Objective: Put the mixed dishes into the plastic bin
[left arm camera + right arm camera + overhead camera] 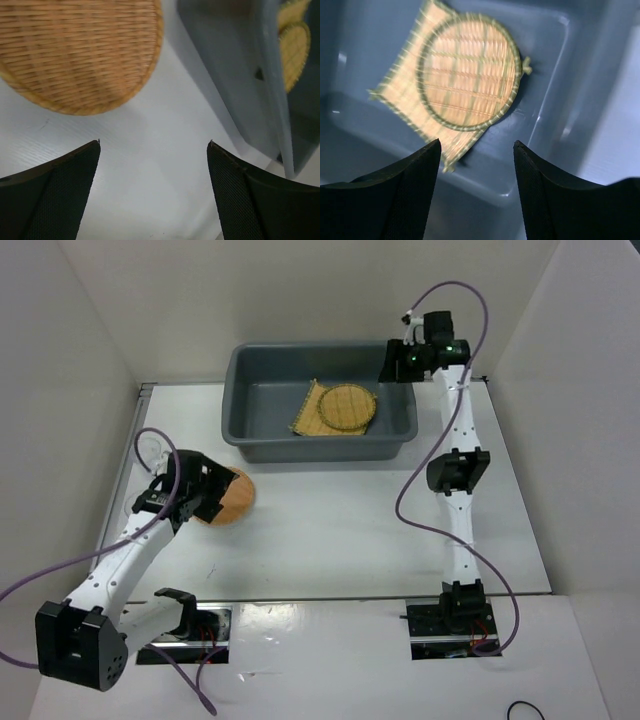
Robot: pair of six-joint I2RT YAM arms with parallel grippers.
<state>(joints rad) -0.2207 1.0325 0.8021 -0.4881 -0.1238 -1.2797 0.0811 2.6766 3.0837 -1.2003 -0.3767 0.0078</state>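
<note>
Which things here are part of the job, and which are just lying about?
Job:
plastic bin
square tray and round woven plate, both inside it
orange-brown plate
clear cup, far left

Lying about:
purple cables
black cord, near right edge

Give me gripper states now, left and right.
Left gripper: open, empty, near the round orange-brown woven plate.
Right gripper: open, empty, above the large dark grey plastic bin.
</note>
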